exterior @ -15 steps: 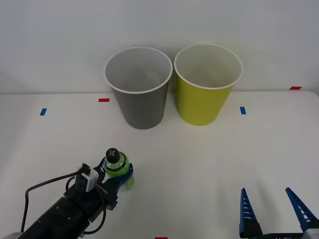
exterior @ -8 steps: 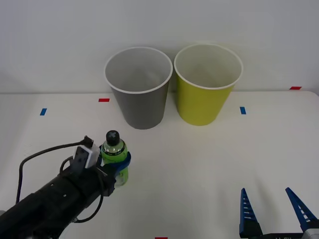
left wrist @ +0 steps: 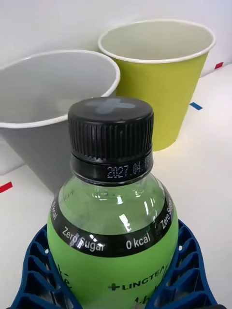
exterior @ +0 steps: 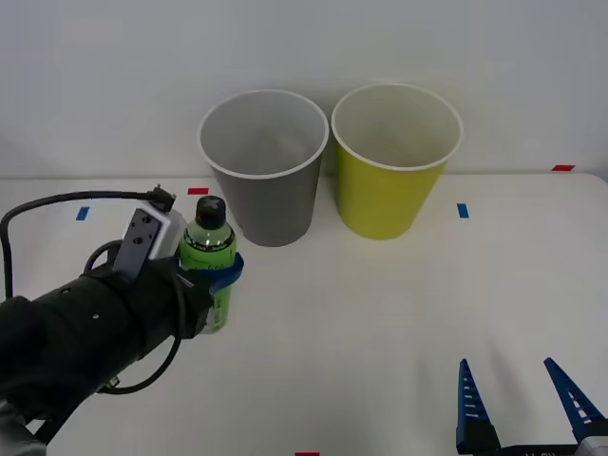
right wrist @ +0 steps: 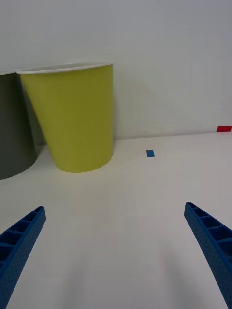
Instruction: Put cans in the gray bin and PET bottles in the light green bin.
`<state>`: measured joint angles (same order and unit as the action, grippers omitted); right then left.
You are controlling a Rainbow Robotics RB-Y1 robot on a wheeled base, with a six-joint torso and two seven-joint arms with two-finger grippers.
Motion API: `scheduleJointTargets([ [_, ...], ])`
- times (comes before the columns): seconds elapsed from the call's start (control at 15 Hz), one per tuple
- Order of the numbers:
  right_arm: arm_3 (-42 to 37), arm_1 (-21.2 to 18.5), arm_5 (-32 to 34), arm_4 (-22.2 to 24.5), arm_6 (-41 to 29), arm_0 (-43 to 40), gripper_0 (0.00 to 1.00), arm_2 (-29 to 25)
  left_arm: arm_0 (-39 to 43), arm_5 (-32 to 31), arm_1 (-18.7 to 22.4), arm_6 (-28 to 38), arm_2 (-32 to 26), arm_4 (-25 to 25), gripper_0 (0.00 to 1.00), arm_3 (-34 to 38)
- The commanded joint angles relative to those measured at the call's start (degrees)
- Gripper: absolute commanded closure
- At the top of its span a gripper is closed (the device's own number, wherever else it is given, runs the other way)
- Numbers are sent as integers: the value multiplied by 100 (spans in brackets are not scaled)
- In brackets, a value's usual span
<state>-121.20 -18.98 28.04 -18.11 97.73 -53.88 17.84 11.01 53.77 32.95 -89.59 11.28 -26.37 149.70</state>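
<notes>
While the left gripper (exterior: 220, 277) clamps its blue ribbed fingers (left wrist: 34, 270) around the green PET bottle (exterior: 208, 269), the bottle stands upright between them, held in front of the gray bin (exterior: 264, 167). Its label band reads "Zero Sugar" and "0 kcal", with "LINGTEA" lower down, and "2027.04" is printed on the ring under the dark cap (left wrist: 110, 124). Just right of the gray bin stands the light green bin (exterior: 394, 161). Farther right, near the front edge of the white table (exterior: 380, 313), the right gripper (exterior: 522, 399) rests with fingers spread apart, holding nothing.
</notes>
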Motion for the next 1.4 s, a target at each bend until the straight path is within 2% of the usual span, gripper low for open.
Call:
scheduleJointTargets([
  [0.07,0,0,0,0,0,0,0,0,-564,626,-219,-156,-512,-598,99,30],
  [0.27,0,0,0,0,0,0,0,0,-1452,1637,-536,-323,-1189,-1318,99,30],
  [0.47,0,0,0,0,0,0,0,0,-2489,2938,-975,-744,-1629,-1591,99,30],
  [0.6,0,0,0,0,0,0,0,0,-3052,3219,-1274,-771,-1892,-1934,99,-125],
  [0.87,0,0,0,0,0,0,0,0,-4440,3219,-1406,-788,-1725,-1819,99,-1189],
  [1.0,0,0,0,0,0,0,0,0,-5135,3210,-1467,-744,-1435,-1529,100,-1769],
  [1.2,0,0,0,0,0,0,0,0,-5847,3149,-1889,-657,-1013,-853,100,-2375],
  [1.33,0,0,0,0,0,0,0,0,-6066,2736,-2047,-621,-829,-721,99,-2938],
  [1.4,0,0,0,0,0,0,0,0,-6225,2323,-2083,-639,-714,-747,99,-3430],
])
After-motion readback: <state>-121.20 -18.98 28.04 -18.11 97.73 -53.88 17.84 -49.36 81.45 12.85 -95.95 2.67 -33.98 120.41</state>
